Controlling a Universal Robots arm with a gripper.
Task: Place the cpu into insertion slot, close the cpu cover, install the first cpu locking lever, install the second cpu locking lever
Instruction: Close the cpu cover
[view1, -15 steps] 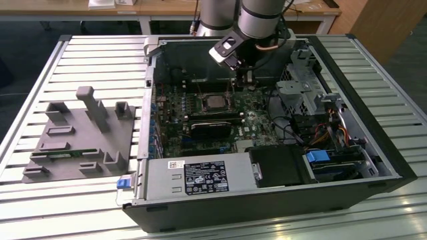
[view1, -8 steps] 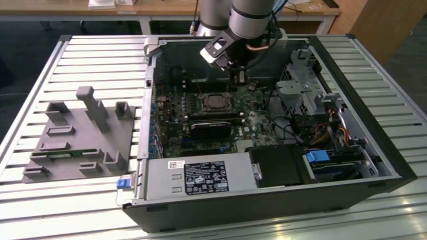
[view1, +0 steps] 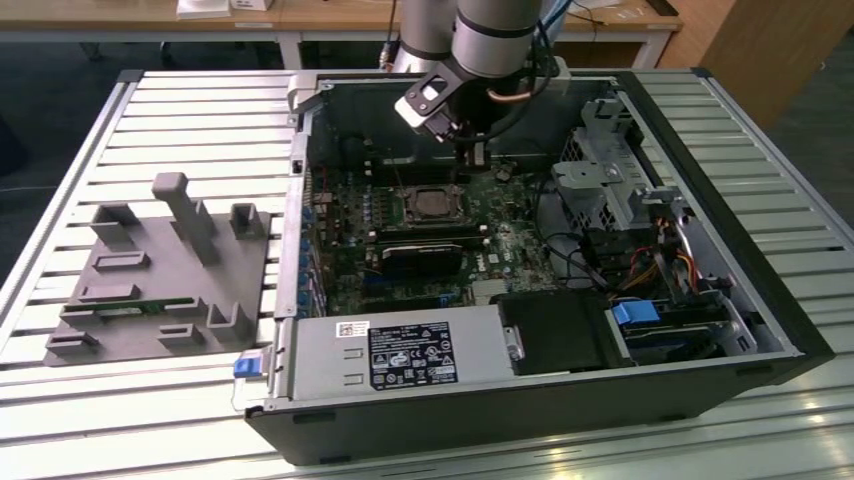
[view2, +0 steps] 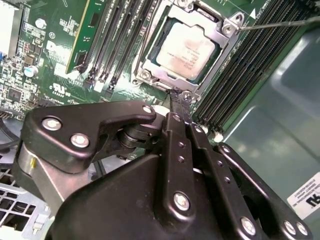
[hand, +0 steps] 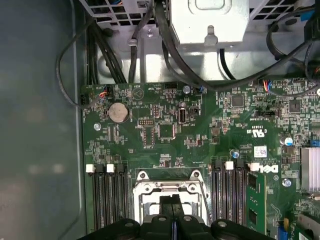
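In the second wrist view, I am hovering my pressed-together gripper (view2: 180, 99) just beside the cpu cover (view2: 150, 57), the cpu (view2: 186, 50) lying straight ahead.

exterior view looks down; wrist views share the insertion slot (view2: 148, 74) (hand: 144, 178).

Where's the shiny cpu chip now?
In the second wrist view, the cpu sits in the insertion slot, between black memory slots, just ahead of the gripper.
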